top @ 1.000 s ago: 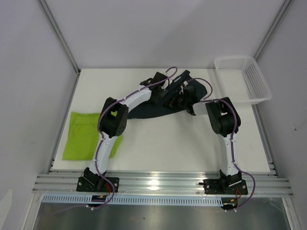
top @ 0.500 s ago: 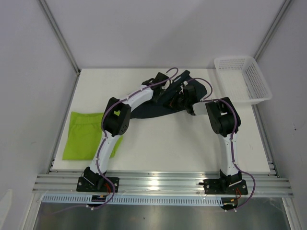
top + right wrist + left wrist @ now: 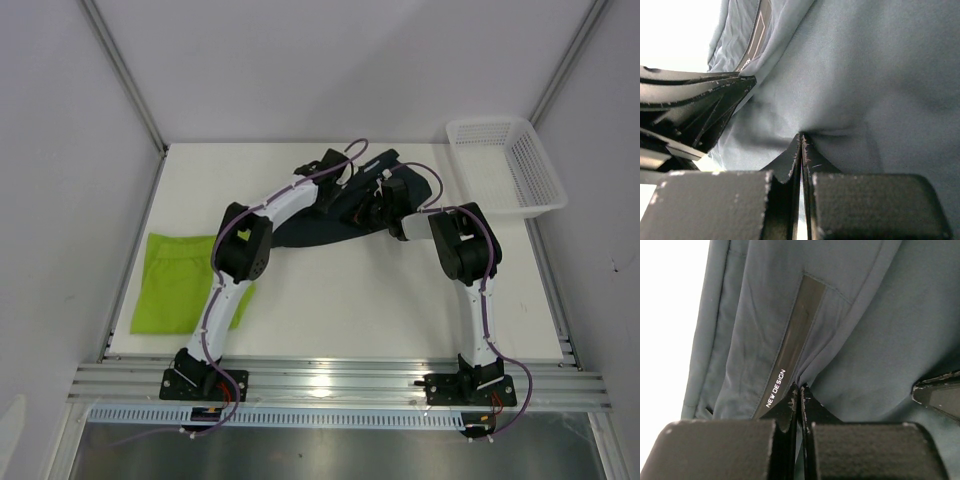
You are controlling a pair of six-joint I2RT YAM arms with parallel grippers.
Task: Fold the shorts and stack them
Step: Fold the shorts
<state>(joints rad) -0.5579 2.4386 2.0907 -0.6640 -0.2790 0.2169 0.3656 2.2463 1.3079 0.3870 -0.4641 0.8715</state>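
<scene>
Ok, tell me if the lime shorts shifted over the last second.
No. The lime green shorts lie in the same spot along the left edge of the table.

White arm links (image 3: 285, 203), black joints (image 3: 243, 248), purple cables (image 3: 486, 318); black bolted bases (image 3: 203, 380)

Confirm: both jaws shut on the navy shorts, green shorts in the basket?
No. The green shorts lie on the table at far left, not in the basket; the top view shows it. Both jaws are shut on the navy shorts.
</scene>
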